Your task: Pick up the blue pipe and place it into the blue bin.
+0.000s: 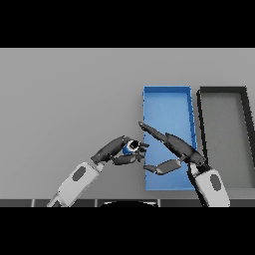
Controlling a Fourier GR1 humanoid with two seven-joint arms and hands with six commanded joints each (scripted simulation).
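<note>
The blue pipe (132,146) is a short blue tube with a white end, seen just left of the blue bin (167,101). My left hand (115,151) reaches in from the lower left and is shut on the pipe, fingers and thumb curled round it, so most of the tube is hidden. The pipe hangs beside the bin's left wall, outside it. My right hand (175,147) comes in from the lower right and is open over the bin's lower half, fingers stretched toward the pipe, thumb spread below.
A dark grey bin (225,129) stands right of the blue bin, their walls almost touching. Grey table (64,104) stretches to the left and back.
</note>
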